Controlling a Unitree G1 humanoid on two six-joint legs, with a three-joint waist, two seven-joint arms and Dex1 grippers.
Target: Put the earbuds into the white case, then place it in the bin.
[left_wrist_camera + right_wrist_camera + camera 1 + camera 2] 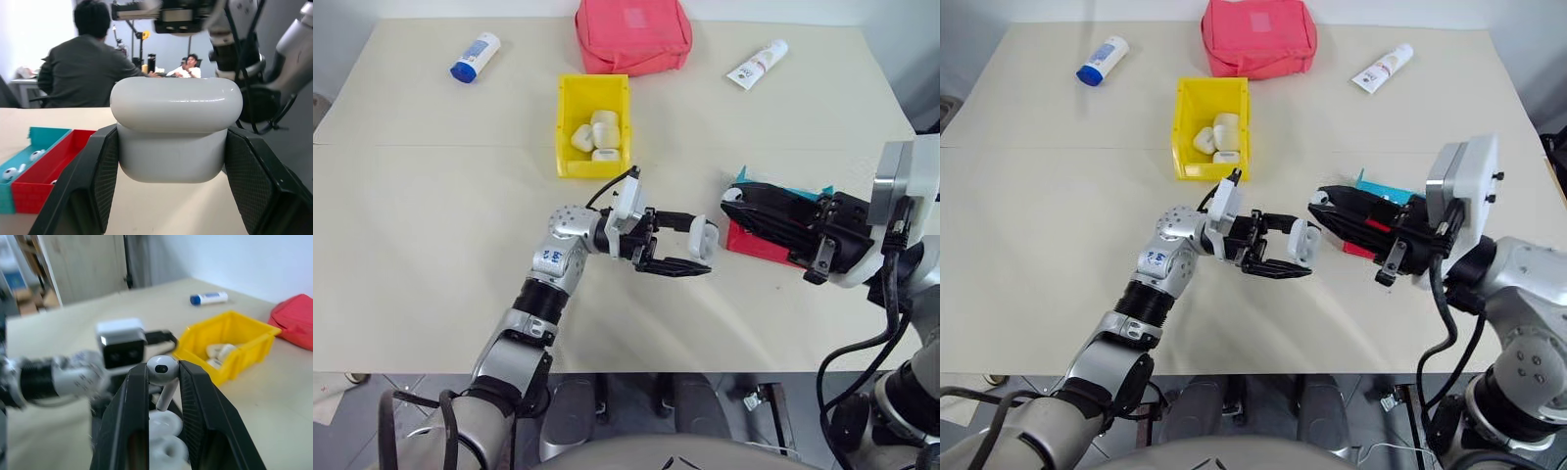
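My left gripper is shut on the white case, held above the table in front of me; its black fingers clamp the case on both sides. In the right wrist view the case shows open wells, just beyond my right gripper. That right gripper is shut on one earbud, close to the case's right side. More earbuds lie in the teal tray. The yellow bin stands behind the left gripper and holds several white cases.
Joined red and teal trays sit under my right gripper. A pink-red pouch lies at the far edge, a white bottle with a blue cap far left, a white tube far right. People sit beyond the table.
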